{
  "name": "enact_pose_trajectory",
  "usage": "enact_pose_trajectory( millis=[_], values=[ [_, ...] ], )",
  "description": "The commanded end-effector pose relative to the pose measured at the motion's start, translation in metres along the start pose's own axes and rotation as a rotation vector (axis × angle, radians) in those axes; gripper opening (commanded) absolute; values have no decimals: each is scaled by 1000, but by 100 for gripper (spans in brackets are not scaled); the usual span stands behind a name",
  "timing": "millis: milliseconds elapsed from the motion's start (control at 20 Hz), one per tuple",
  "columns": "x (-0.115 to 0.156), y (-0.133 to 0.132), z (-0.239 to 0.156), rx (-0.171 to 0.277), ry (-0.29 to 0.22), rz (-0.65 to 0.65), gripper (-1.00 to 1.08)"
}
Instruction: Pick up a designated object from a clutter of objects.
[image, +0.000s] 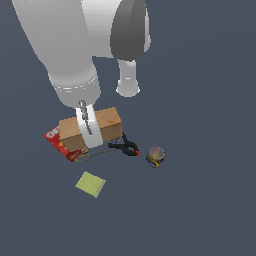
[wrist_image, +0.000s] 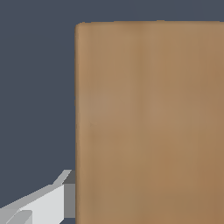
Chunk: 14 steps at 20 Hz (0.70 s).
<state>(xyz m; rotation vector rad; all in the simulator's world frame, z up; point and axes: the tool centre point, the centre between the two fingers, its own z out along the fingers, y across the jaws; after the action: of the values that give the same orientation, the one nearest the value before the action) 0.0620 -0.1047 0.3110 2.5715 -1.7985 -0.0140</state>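
On a dark grey floor (image: 210, 210) sit one cracker box (image: 56, 140), clamp (image: 126, 146), can (image: 156, 156) and sponge (image: 90, 184). The gripper (image: 90, 131) holds a wooden block in the air at the exterior view's left.

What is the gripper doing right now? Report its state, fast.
Gripper: raised, holding the wooden block in the air, one finger against its side.

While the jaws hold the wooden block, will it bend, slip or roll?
The wooden block looks solid with flat faces and square edges, so it probably stays stiff and will not roll. Its faces look smooth in the wrist view, so it might slip if gripped lightly. It is the largest item beside the red box, so it may be rather heavy.
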Motion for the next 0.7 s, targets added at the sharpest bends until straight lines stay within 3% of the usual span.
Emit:
enact_pose_trajectory(
  millis=[0,300,650],
  values=[
    [10,8,-33,8,4,0,-100],
    [28,23,-91,8,5,-1,-100],
    [42,32,-133,8,5,-2,-100]
  ],
)
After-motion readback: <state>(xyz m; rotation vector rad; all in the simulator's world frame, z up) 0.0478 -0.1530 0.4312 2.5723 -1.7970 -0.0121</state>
